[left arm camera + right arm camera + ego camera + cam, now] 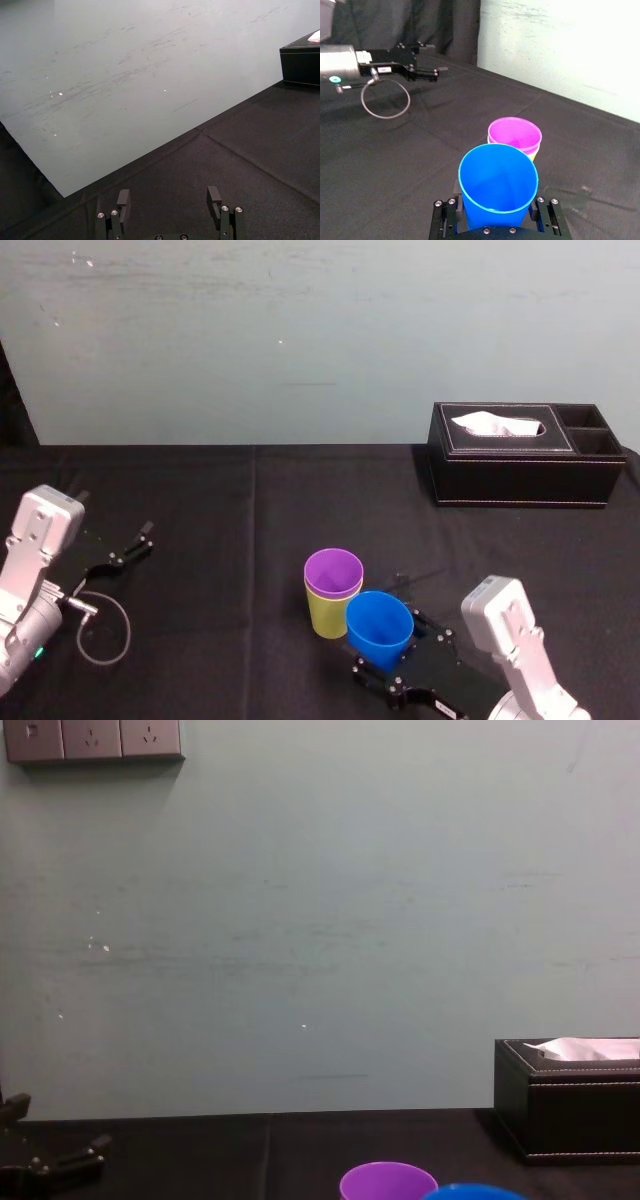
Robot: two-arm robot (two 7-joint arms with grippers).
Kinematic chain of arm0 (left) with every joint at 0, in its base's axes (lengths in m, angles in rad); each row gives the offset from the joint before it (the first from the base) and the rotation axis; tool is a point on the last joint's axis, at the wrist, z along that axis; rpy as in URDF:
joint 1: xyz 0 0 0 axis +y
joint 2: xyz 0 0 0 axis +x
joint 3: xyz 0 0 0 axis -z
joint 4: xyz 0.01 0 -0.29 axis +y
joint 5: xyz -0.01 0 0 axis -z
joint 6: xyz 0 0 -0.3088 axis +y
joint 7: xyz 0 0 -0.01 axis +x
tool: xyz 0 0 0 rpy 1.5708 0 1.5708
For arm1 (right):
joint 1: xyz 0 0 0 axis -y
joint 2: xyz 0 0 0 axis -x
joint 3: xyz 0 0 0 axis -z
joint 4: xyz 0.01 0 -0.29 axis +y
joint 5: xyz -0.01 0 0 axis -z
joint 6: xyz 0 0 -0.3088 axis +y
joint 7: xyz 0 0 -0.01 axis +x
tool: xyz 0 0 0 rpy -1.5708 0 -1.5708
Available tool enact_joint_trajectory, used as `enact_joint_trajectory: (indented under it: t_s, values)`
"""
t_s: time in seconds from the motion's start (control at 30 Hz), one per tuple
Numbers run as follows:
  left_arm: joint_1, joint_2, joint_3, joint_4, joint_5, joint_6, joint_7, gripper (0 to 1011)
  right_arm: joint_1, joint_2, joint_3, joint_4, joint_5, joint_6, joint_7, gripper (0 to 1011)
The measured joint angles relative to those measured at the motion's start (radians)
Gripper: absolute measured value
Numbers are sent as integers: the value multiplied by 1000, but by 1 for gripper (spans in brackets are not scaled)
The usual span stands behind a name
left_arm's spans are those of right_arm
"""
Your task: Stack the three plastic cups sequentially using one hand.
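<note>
The purple cup (333,572) sits nested inside the yellow-green cup (325,618), upright on the black cloth near the table's middle front. Right beside them on the right, the blue cup (380,628) stands upright between the fingers of my right gripper (385,645), which is shut on it. In the right wrist view the blue cup (497,175) fills the gripper (497,216), with the purple cup (515,135) just beyond. The chest view catches the purple rim (388,1180) and the blue rim (475,1192). My left gripper (130,545) rests open at the far left.
A black leather tissue box (520,455) stands at the back right near the wall. A loop of thin cable (105,625) hangs by the left arm. Black cloth (220,540) covers the table, with free room between the cups and the left arm.
</note>
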Motion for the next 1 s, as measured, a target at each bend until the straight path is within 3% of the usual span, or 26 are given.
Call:
enact_joint_trajectory:
  t_s: [0.2, 0.4, 0.7, 1.0]
  values:
    - [0, 0, 0, 0, 0, 0, 0, 1000, 24, 39, 16, -102, 37, 95, 33, 720]
    - [0, 0, 0, 0, 0, 0, 0, 1000, 65, 51, 21, -150, 74, 150, 47, 721]
    - [0, 0, 0, 0, 0, 0, 0, 1000, 165, 43, -13, -145, 97, 206, 48, 720]
    - [0, 0, 0, 0, 0, 0, 0, 1000, 234, 15, -39, -94, 110, 210, 30, 720]
